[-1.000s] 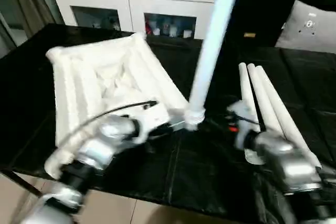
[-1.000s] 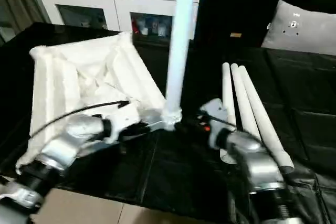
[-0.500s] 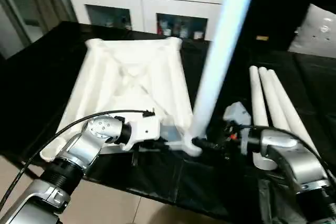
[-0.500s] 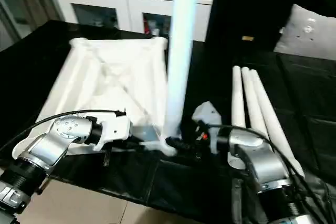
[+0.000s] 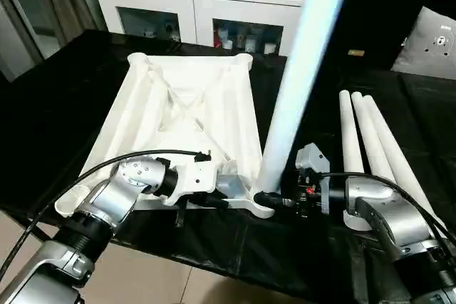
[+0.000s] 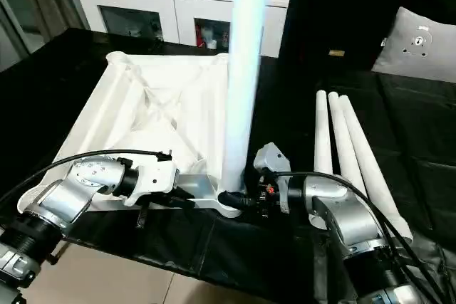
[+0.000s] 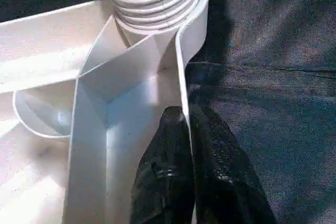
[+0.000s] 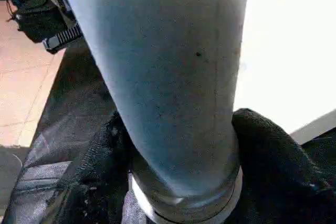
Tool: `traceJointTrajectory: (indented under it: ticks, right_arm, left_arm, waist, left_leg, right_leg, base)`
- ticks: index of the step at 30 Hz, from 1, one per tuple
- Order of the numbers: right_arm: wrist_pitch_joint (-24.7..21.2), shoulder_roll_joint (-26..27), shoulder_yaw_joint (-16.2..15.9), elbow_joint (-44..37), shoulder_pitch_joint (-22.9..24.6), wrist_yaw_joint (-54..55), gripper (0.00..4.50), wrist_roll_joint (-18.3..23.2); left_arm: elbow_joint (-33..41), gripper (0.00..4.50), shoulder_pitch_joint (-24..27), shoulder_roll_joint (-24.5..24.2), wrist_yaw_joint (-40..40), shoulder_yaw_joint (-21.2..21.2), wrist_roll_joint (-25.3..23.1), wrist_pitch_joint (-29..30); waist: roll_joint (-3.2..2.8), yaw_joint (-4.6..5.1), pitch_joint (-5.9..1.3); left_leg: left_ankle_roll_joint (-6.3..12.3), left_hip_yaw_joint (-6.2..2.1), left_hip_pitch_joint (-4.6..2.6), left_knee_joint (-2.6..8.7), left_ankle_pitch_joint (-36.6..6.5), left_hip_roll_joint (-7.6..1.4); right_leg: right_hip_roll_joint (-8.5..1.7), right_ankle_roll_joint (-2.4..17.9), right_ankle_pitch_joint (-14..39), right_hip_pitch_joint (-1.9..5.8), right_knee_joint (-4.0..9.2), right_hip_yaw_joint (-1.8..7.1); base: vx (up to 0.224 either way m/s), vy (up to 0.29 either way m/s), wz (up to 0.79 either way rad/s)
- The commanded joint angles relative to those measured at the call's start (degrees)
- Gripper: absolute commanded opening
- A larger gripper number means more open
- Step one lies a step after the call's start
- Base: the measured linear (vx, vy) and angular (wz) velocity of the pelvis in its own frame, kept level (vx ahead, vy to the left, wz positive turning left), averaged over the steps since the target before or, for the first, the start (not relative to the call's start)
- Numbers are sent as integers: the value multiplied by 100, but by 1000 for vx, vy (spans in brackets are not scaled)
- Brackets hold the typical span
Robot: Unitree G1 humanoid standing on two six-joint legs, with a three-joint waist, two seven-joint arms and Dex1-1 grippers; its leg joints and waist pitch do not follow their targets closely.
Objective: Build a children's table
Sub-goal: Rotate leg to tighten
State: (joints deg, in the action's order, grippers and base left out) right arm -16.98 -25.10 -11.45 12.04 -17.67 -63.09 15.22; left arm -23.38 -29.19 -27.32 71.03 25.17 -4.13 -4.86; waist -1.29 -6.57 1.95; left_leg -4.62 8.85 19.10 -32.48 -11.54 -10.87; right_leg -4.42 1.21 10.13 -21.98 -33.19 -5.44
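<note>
Tabletop [image 5: 182, 122]: white ribbed plastic, underside up on black table [image 5: 57, 105]; likely light, stiff. Left gripper [image 7: 189, 145] pinches its rim wall.
Leg [image 5: 292, 97]: upright in near corner socket [image 5: 262, 203]; smooth, slippery. Right gripper [image 8: 173, 145] clasps its base.
Three spare legs [image 5: 367, 140]: beside.

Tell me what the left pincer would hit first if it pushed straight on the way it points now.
Probably the ribbed base of the upright white tapered plastic leg, seated in the corner socket of the white plastic tabletop. The left pincer is shut on the tabletop's thin edge wall, pointing along it at that corner.
</note>
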Motion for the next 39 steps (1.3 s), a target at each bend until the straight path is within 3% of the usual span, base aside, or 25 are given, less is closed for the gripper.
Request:
traceJointTrajectory:
  ticks: [1, 4, 7, 9, 10, 13, 17, 18, 19, 22, 24, 27, 30, 33, 39]
  right_arm:
    - [-121, 81, 5, -88, 88, -33, 262, 77]
    - [-265, 212, 17, -244, 234, 117, 260, 178]
    - [-292, 553, 121, -219, 280, 867, 259, 10]
    - [-388, 908, 295, -40, 183, 1648, 259, -132]
    - [-388, 908, 295, -40, 183, 1648, 259, -132]
    - [-700, 1524, 584, 99, 15, 2806, 259, -210]
    - [-890, 2178, 790, 326, -224, 4227, 259, -621]
    - [-845, 2224, 802, 390, -253, 4349, 259, -669]
    - [-692, 2298, 824, 543, -289, 4436, 294, -701]
    - [-593, 2305, 882, 587, -268, 4496, 329, -718]
    - [-561, 2223, 889, 518, -219, 4453, 339, -748]
    - [-489, 2147, 935, 460, -177, 4430, 361, -798]
    - [-298, 1915, 1127, 327, -65, 4180, 391, -644]
    - [-206, 1718, 1116, 186, 29, 3773, 415, -523]
    - [-58, 1218, 1010, 104, 95, 2995, 440, -456]
  left_arm:
    - [-75, 0, 302, -19, 377, 458, -185, 136]
    - [65, 0, 411, 77, 181, 339, -83, 441]
    - [310, 0, 513, 366, -370, 97, 37, 1074]
    - [419, 0, 521, 621, -878, -78, 38, 1534]
    - [419, 0, 521, 621, -878, -78, 38, 1534]
    - [604, 0, 450, 1180, -1775, -413, 84, 2363]
    - [573, 0, 199, 1973, -2950, -812, 17, 3046]
    - [500, 0, 143, 2064, -3119, -848, -21, 3053]
    - [295, 0, 5, 2219, -3452, -882, -136, 2956]
    - [180, 0, -75, 2309, -3638, -914, -207, 2947]
    - [227, 0, -42, 2239, -3528, -842, -250, 2921]
    - [367, 0, 64, 2100, -3354, -717, -282, 2908]
    - [241, 0, 136, 1739, -3022, -562, -348, 2352]
    - [129, 0, 130, 1549, -2848, -500, -394, 2177]
    - [-48, 0, 163, 1063, -2232, -223, -475, 1543]
  waist:
    - [17, -4, -290]
    - [22, -2, -289]
    - [26, 19, -282]
    - [15, 50, -249]
    - [16, 95, -224]
    - [10, 207, -211]
    - [18, 256, -232]
    - [7, 268, -231]
    - [13, 278, -238]
    - [11, 249, -267]
    - [-14, 218, -301]
    - [-11, 199, -317]
    - [-25, 193, -351]
    - [-37, 170, -327]
    - [-21, 132, -305]
  left_leg:
    - [240, -2, 56, 361, -955, -251]
    - [223, -2, 57, 367, -954, -254]
    - [186, 0, 49, 379, -991, -251]
    - [99, -3, 44, 403, -1196, -236]
    - [8, -22, 25, 421, -1485, -211]
    - [-75, -50, 21, 424, -1698, -192]
    - [-42, -37, 26, 407, -1577, -167]
    - [-34, -47, 32, 411, -1531, -168]
    - [1, -34, 41, 403, -1471, -158]
    - [84, -26, 68, 387, -1219, -167]
    - [174, -21, 93, 361, -829, -176]
    - [255, -16, 115, 339, -566, -173]
    - [328, -22, 142, 305, -392, -171]
    - [427, -4, 144, 296, -488, -181]
    - [301, -10, 126, 328, -831, -202]
  right_leg:
    - [-430, 1108, 1191, 287, 314, 315]
    - [-437, 1099, 1226, 293, 315, 321]
    - [-438, 1062, 1379, 277, 331, 320]
    - [-436, 965, 1805, 262, 385, 314]
    - [-434, 776, 2401, 240, 457, 288]
    - [-432, 565, 2882, 227, 520, 267]
    - [-411, 508, 2757, 195, 548, 277]
    - [-408, 537, 2663, 192, 539, 272]
    - [-394, 520, 2523, 194, 543, 277]
    - [-397, 622, 2006, 224, 485, 300]
    - [-388, 815, 1220, 267, 387, 310]
    - [-394, 958, 724, 304, 334, 307]
    - [-388, 1084, 312, 325, 276, 301]
    - [-382, 1128, 335, 298, 288, 297]
    - [-406, 934, 1057, 285, 343, 302]
  base:
    - [0, 0, 0]
    - [0, 0, 0]
    - [0, 0, 0]
    - [0, 0, 0]
    - [0, 0, 0]
    - [0, 0, 0]
    - [0, 0, 0]
    - [0, 0, 0]
    - [0, 0, 0]
    - [0, 0, 0]
    - [0, 0, 0]
    - [0, 0, 0]
    - [0, 0, 0]
    - [0, 0, 0]
    - [0, 0, 0]
